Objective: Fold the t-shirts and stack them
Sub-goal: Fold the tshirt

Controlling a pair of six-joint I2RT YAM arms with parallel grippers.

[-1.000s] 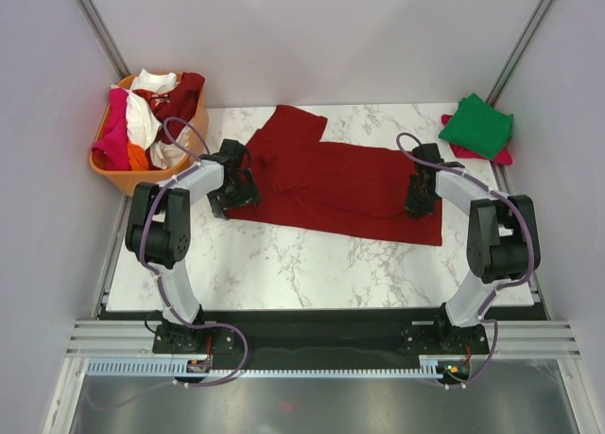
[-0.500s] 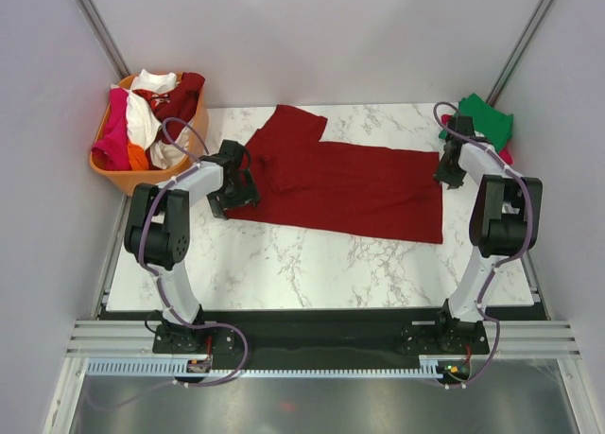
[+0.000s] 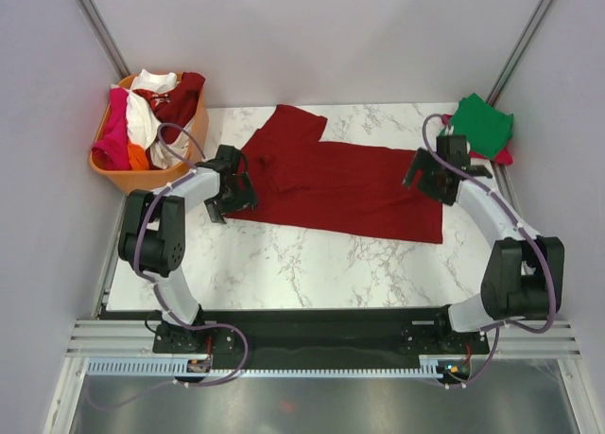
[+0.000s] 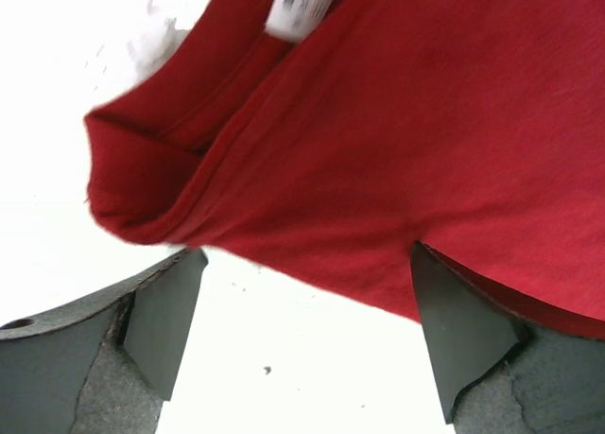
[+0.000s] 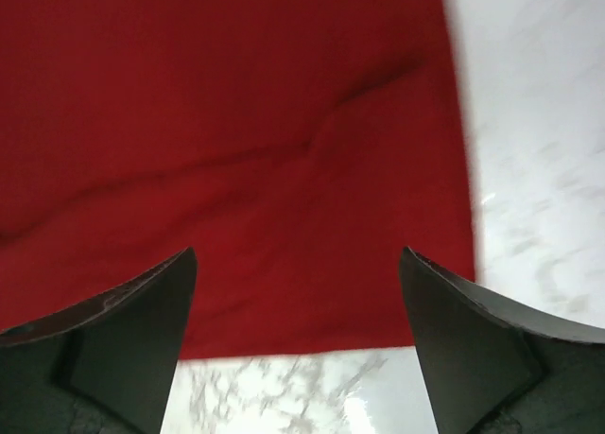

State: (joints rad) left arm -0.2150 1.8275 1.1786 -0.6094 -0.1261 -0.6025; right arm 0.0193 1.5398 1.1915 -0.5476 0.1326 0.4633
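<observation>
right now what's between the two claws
The dark red t-shirt, spread on the table, spans the stretch from left claw to right claw, as the top external view shows.

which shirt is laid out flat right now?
The dark red t-shirt, spread out on the marble table. The green t-shirt sits folded at the far right corner on a pink-red one; the others are bunched in the orange basket.

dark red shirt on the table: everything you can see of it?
The dark red t-shirt is soft plain cloth, spread mostly flat on the marble table, one sleeve angled toward the far edge, lightly creased. A white label shows by its rolled left edge, where the open left pincer sits; the open right pincer is over its right end. Contact unclear.
</observation>
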